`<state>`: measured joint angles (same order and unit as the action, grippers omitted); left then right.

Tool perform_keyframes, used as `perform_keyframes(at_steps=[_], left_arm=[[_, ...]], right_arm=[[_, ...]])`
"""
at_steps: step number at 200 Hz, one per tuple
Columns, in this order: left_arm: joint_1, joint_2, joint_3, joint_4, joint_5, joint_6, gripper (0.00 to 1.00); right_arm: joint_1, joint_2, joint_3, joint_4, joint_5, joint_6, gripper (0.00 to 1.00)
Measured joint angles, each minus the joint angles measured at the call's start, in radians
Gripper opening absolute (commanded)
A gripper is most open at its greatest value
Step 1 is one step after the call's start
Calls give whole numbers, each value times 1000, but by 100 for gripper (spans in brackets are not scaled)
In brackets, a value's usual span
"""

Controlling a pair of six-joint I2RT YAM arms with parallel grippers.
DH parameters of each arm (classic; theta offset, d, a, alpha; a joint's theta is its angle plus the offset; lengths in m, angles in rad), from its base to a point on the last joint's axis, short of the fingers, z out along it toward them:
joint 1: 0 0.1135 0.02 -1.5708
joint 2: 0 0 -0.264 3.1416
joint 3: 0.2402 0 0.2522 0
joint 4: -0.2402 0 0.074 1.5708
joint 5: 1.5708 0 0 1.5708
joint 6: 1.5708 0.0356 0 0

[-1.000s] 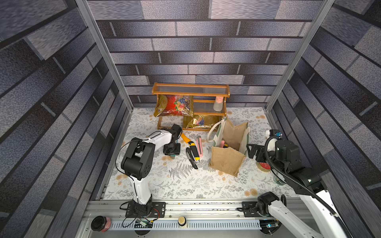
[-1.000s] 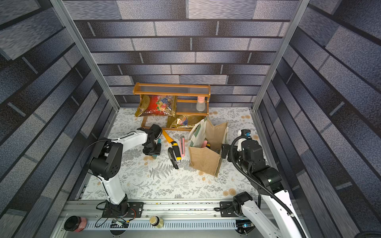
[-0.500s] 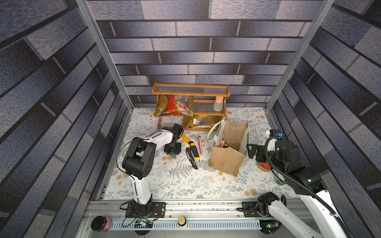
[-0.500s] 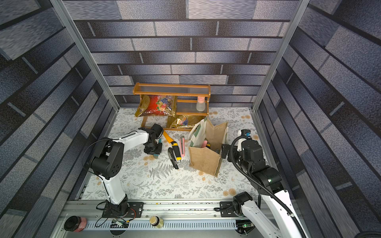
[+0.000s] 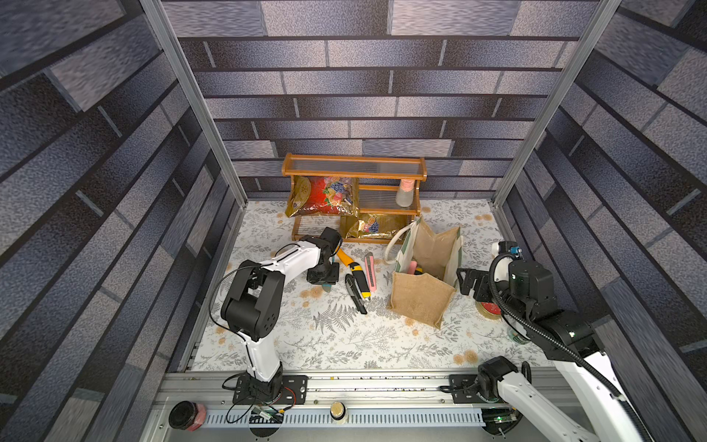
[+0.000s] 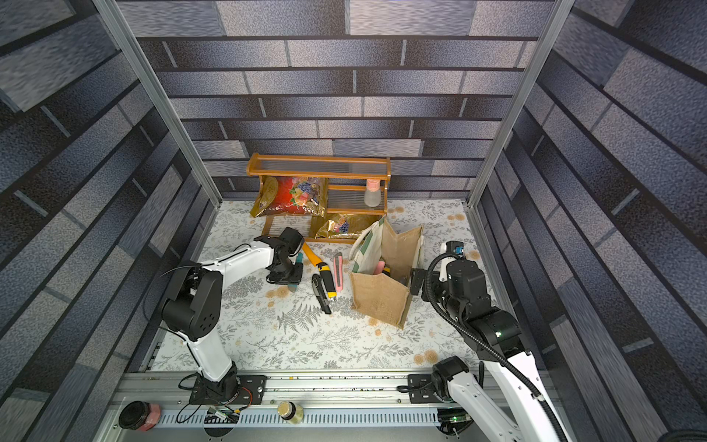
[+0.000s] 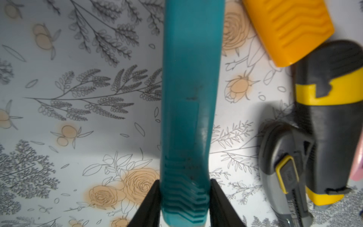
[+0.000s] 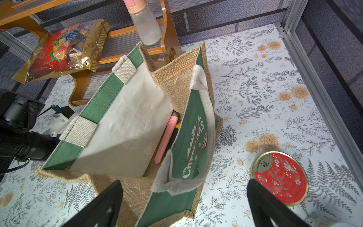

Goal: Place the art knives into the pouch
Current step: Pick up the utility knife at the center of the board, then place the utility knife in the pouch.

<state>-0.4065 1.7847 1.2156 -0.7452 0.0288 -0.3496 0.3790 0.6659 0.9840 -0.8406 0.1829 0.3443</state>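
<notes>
A teal art knife lies low over the flowered tablecloth, and my left gripper is shut on its ribbed end, both fingers touching its sides. In both top views the left gripper points down left of a row of other knives. The pouch stands open right of them; a pink knife leans inside it. My right gripper is open, its fingers apart on either side of the pouch's near corner and handle. In a top view the right gripper sits just right of the pouch.
A yellow knife, a black-and-yellow knife, a black knife and a pink knife lie between my left gripper and the pouch. A wooden shelf with snack bags stands behind. A red tin lies by the right gripper.
My left gripper's jaws have narrowed onto the teal knife and the wrist has shifted slightly. The right arm and the pouch have not moved.
</notes>
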Motion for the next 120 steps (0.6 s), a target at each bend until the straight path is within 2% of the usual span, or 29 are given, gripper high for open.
perform_keyframes(at_steps=[60,120], left_arm=[[-56,-73,26,-61,-13,-18,26],[-205,-164,255,-172,-91,-35,25]], right_arm=[[0,0,-1,0,0,0,100],[0,-2,-21,3,0,11,100]])
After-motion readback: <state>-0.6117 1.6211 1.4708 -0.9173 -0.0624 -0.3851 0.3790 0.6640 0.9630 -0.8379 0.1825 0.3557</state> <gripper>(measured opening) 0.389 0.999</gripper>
